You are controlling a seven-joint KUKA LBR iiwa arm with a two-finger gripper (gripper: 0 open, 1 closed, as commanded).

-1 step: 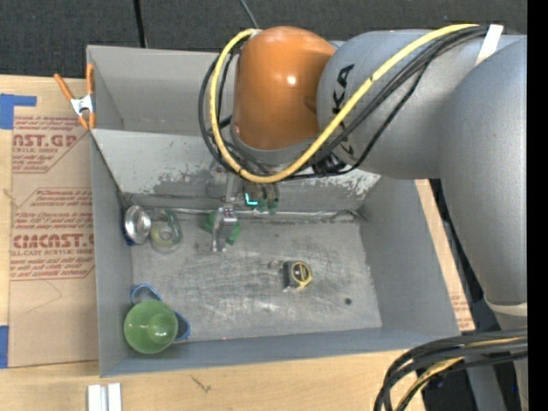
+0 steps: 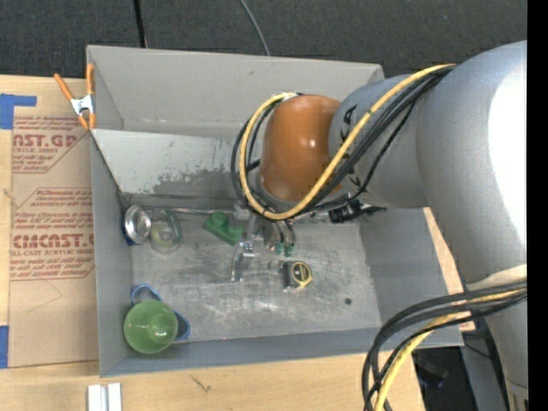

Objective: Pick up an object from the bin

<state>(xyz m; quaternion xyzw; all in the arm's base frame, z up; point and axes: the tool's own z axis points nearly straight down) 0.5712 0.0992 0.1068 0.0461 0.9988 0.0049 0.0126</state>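
Grey metal bin (image 2: 171, 92), floor scuffed, few things in it, none heaped.

Arm (image 2: 462, 135) comes in over the right rim. Orange cover (image 2: 295, 148) at the wrist hangs over the middle of the bin, toward the far wall. Yellow and black cables (image 2: 247, 152) loop round the cover.

Pincer (image 2: 246, 257) is low over the bin floor, about mid-bin, below the cover. Cannot tell how far open it is. Nothing can be made out in its hold.

Nearest things:
- small green piece (image 2: 223, 227), just beside the pincer on the side toward the left wall and slightly toward the far wall. Whether it touches the pincer cannot be told.
- round black-and-yellow thing (image 2: 298, 272), near the pincer on its right-wall side, lying flat on the floor, apart from the pincer.

The pincer is between these two, over scuffed floor.

Farther off:
- silvery can (image 2: 137, 224) on its side close to the left wall, open end toward the camera.
- clear cup (image 2: 166, 231) just beside the can, on its mid-bin side.
- green ball (image 2: 150, 328) in the near left corner, with a blue piece (image 2: 144, 294) touching it on its far side.

The right half of the floor, under the arm, is partly hidden.
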